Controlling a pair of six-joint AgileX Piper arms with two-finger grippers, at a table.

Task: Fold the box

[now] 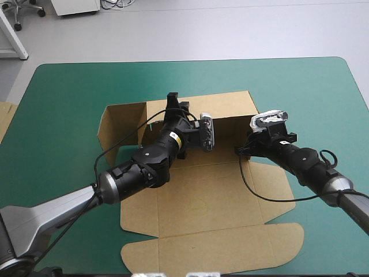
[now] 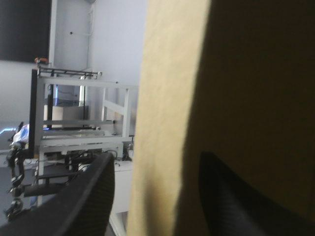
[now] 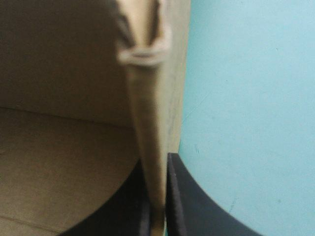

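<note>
On the teal-green table (image 1: 63, 98) the brown box (image 1: 207, 196) is seen half raised, with rear and left walls upright and the lid flat toward the near edge. The left gripper (image 2: 157, 160) is held apart, its black fingers (image 2: 81, 196) straddling a raised wall's edge, a gap shown only in the left wrist view. The right gripper (image 3: 158, 162) is clamped on the thin wall at the box's right side.

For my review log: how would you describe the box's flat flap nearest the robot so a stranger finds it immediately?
On the teal-green table lies a brown box, a cut sheet with its far walls raised. At its near end, closest to the robot, a long flap lies flat on the cover. It alone has rounded corners.
</note>
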